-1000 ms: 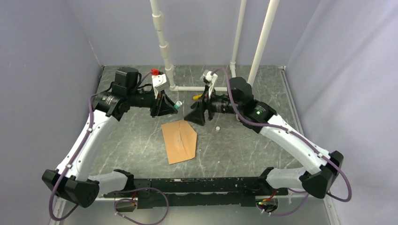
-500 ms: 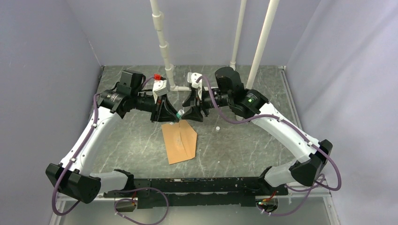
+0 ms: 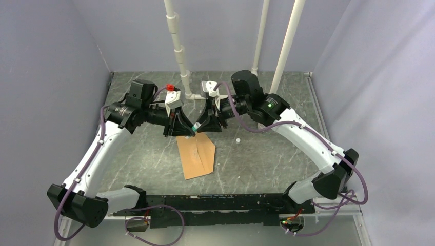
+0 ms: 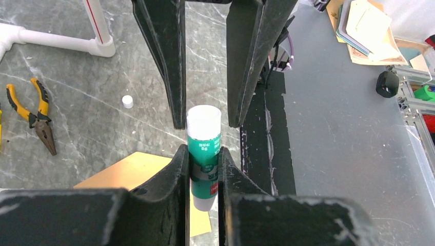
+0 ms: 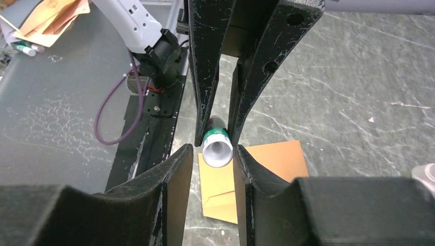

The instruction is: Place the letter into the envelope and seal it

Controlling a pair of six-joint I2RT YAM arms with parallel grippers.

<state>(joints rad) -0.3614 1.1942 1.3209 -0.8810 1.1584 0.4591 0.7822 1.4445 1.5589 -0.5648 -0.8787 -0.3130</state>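
Note:
The kraft-brown envelope (image 3: 196,154) lies flat mid-table, its pointed flap to the right; it also shows in the left wrist view (image 4: 128,171) and the right wrist view (image 5: 272,159). The letter is not in view. My left gripper (image 3: 189,131) is shut on a green glue stick (image 4: 204,148) with white ends, held above the envelope's far edge. My right gripper (image 3: 201,126) faces it, open, its fingers (image 4: 256,61) either side of the stick's white end (image 5: 217,147). I cannot tell whether they touch it.
A small white cap (image 3: 238,139) lies on the table right of the envelope. Yellow-handled pliers (image 4: 38,115) lie near the white pipe frame (image 3: 180,56) at the back. Grey walls close the left, right and back sides.
The two grippers have come together above the envelope's far edge. My right gripper moved left and now straddles the end of the glue stick held by my left gripper.

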